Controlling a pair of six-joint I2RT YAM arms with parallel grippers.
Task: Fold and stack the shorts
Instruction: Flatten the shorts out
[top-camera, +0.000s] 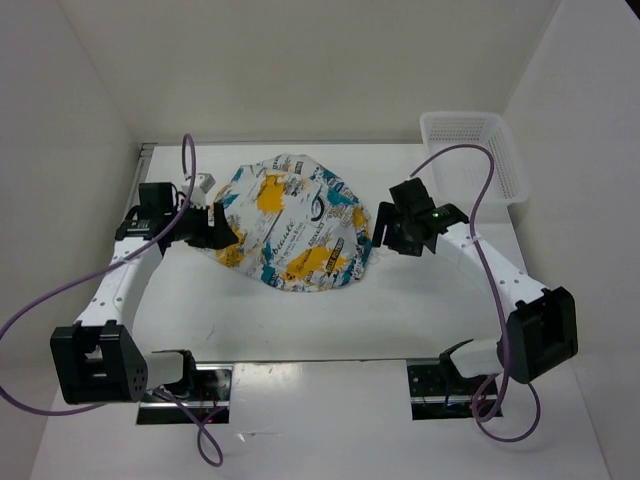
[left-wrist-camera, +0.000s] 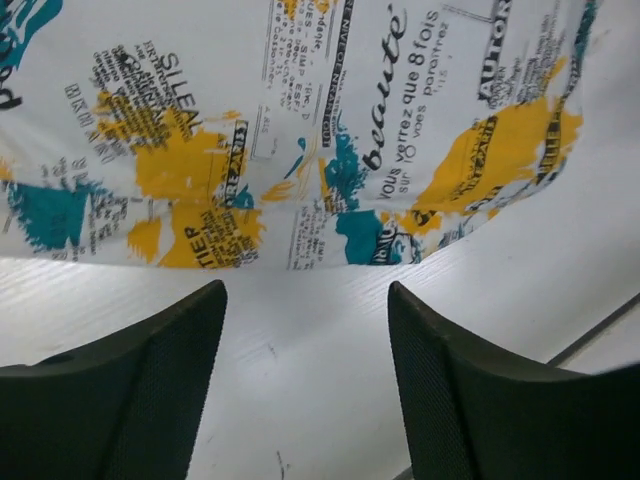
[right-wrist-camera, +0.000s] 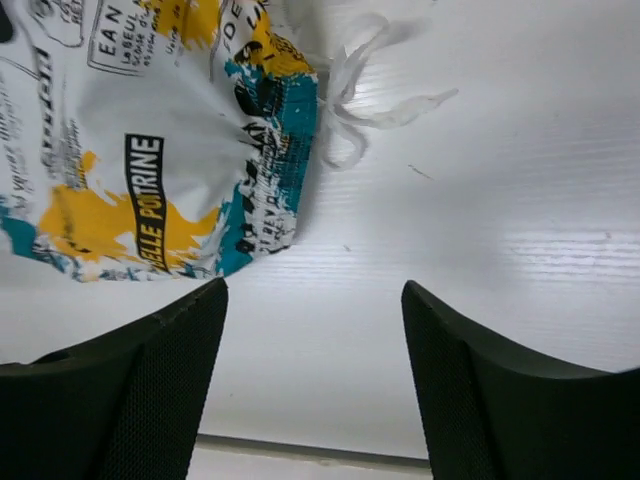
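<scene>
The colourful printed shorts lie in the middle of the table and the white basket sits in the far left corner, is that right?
Not quite: the white mesh basket sits in the far right corner, as the top external view shows. The shorts do lie in the middle of the table.

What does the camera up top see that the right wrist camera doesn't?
Only the top view shows the whole shorts spread out, the white basket at the far right, and the left gripper at the shorts' left edge. Only the right wrist view shows the white drawstring and the printed words up close. Both show the shorts, the white table and the open right gripper.
</scene>
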